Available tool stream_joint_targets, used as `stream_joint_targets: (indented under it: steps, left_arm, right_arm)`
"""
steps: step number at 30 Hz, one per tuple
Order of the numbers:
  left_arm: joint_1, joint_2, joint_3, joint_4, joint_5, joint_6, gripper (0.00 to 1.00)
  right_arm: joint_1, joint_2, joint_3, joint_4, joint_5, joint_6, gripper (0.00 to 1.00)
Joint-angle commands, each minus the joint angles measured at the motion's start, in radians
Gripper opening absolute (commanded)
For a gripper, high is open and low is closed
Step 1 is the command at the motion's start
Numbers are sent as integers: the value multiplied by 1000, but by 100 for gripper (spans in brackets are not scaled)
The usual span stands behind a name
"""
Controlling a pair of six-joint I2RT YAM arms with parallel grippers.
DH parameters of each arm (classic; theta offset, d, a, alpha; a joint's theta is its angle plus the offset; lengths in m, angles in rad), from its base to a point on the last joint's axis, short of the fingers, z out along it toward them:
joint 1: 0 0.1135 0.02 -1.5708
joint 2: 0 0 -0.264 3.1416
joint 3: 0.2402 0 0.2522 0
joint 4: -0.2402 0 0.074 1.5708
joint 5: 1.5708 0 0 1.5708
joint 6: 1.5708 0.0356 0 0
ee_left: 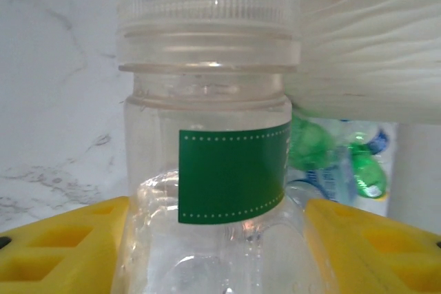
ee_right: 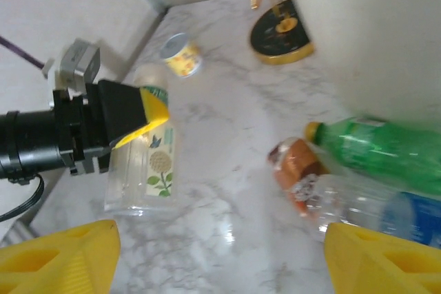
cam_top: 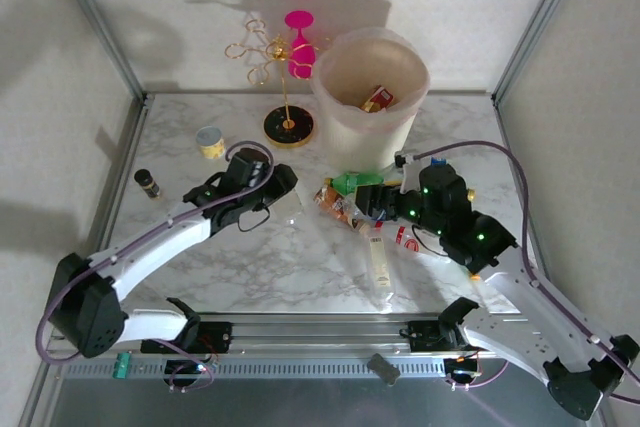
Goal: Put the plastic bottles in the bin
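My left gripper is shut on a clear plastic bottle with a green label and a clear cap; its yellow fingers press both sides. In the top view this gripper sits left of centre. My right gripper stands open over the table, nothing between its fingers. Just right of it lie a green bottle, an orange-labelled bottle and a clear blue-labelled one. The held bottle lies ahead to its left. The bin stands at the back with a small red package inside.
A gold wire stand on a black base is left of the bin. A small cup with a yellow band and a dark vial sit at the left. A long clear bottle lies near the front.
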Motion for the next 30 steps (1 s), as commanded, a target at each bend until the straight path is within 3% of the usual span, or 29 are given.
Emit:
stream_joint_targets:
  steps: [1, 6, 14, 18, 30]
  left_arm:
    - [-11, -76, -32, 70, 17, 41, 56]
    - [-26, -147, -45, 109, 38, 40, 55]
    - [-51, -206, -51, 153, 71, 37, 56]
    - [-67, -220, -48, 146, 63, 50, 56]
    - [-74, -242, -42, 142, 69, 68, 56]
  right_arm:
    - [55, 41, -5, 117, -141, 40, 81]
    - [112, 143, 38, 172, -145, 63, 86]
    - [125, 307, 118, 214, -180, 71, 91]
    - [128, 365, 154, 258, -259, 78, 92]
    - [162, 462, 190, 280, -288, 59, 83]
